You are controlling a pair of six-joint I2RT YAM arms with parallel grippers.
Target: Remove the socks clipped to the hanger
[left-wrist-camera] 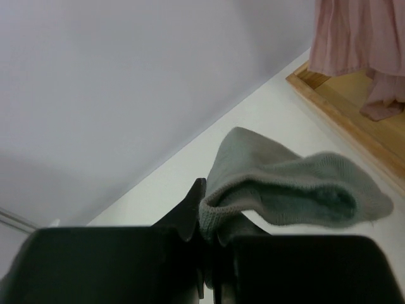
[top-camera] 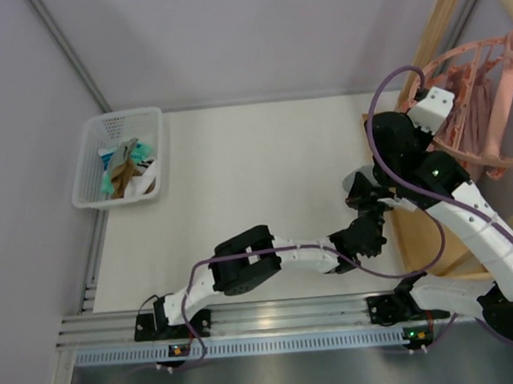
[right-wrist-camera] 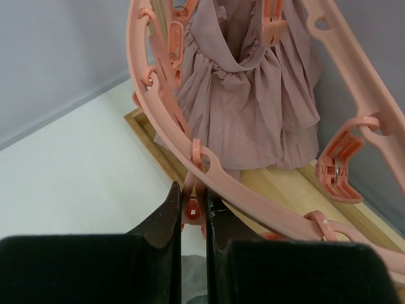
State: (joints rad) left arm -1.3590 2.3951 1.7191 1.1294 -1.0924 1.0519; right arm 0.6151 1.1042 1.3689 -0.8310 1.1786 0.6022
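Note:
My left gripper is shut on the cuff of a grey-green sock, whose free end flops to the right above the table. In the top view this gripper sits just left of the wooden frame. My right gripper is shut on a pink clip that dangles from the ring of the salmon-pink hanger. A bit of grey sock shows below that clip, between the fingers. The hanger hangs at the far right. No other sock shows on the hanger.
A pink pleated garment hangs from the hanger's middle clips. The wooden frame's base lies under it, with a slanted post. A white basket at the far left holds several socks.

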